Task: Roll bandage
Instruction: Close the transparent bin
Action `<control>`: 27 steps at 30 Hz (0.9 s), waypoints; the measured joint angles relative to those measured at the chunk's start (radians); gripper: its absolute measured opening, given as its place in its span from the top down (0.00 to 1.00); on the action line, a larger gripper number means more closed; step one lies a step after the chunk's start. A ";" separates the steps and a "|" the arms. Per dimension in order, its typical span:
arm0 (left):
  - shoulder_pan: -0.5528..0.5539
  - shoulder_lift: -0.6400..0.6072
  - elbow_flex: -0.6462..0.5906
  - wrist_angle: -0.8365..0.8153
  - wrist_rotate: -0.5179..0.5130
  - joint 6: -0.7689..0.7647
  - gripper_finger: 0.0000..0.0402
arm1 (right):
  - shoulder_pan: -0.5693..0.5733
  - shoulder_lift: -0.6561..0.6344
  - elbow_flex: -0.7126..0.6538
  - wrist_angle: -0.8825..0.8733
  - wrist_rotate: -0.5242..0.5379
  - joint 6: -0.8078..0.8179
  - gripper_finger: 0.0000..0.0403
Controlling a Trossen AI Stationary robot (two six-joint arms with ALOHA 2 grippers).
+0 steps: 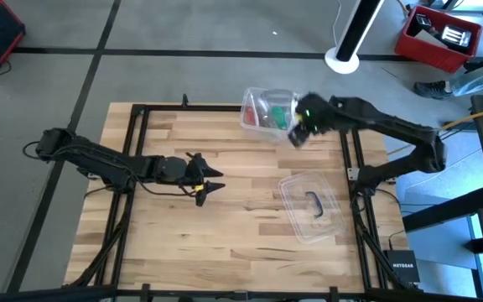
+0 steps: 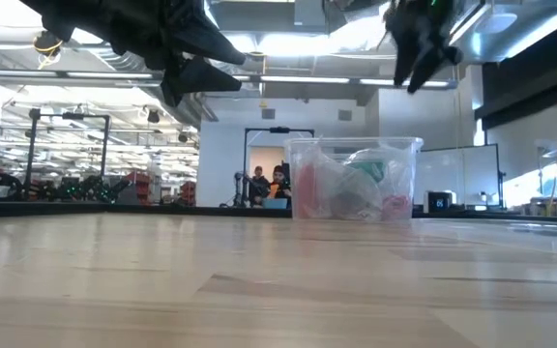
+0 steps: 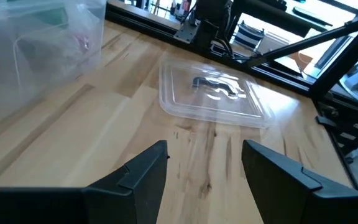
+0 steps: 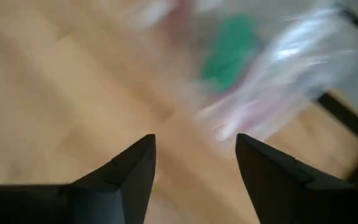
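Note:
The green bandage (image 1: 277,110) lies inside a clear plastic box (image 1: 254,120) at the table's far side, among pinkish contents. It shows as a green patch (image 4: 229,53) in the right wrist view and through the box wall (image 2: 367,174) in the low view. My right gripper (image 1: 296,134) hangs open in the air just off the box's right near corner, with nothing between its fingers (image 4: 135,165). My left gripper (image 1: 212,180) stands open above the middle of the table, also with nothing in it (image 3: 204,149).
The box's clear lid (image 1: 313,205), with a dark handle on top, lies flat on the table's right half (image 3: 213,93). A black frame rail (image 1: 137,151) runs along the table's edges. Bare wood lies between the lid and my left gripper.

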State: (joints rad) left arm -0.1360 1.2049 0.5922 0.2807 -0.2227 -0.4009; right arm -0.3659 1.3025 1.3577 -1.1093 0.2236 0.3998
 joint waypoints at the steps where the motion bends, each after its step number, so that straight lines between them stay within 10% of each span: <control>1: -0.001 0.000 0.000 0.001 -0.001 0.014 0.51 | 0.048 -0.015 0.000 -0.017 -0.017 -0.005 0.44; 14: -0.037 0.127 0.000 0.109 -0.002 0.115 0.51 | 0.707 -0.059 -0.260 0.110 -0.034 0.168 0.44; 27: -0.034 0.206 0.000 0.136 -0.002 0.091 0.51 | 0.817 0.186 -0.489 0.507 -0.149 0.645 0.44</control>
State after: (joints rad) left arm -0.1699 1.4109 0.5922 0.4168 -0.2245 -0.3095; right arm 0.4513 1.4888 0.8684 -0.6021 0.0744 1.0453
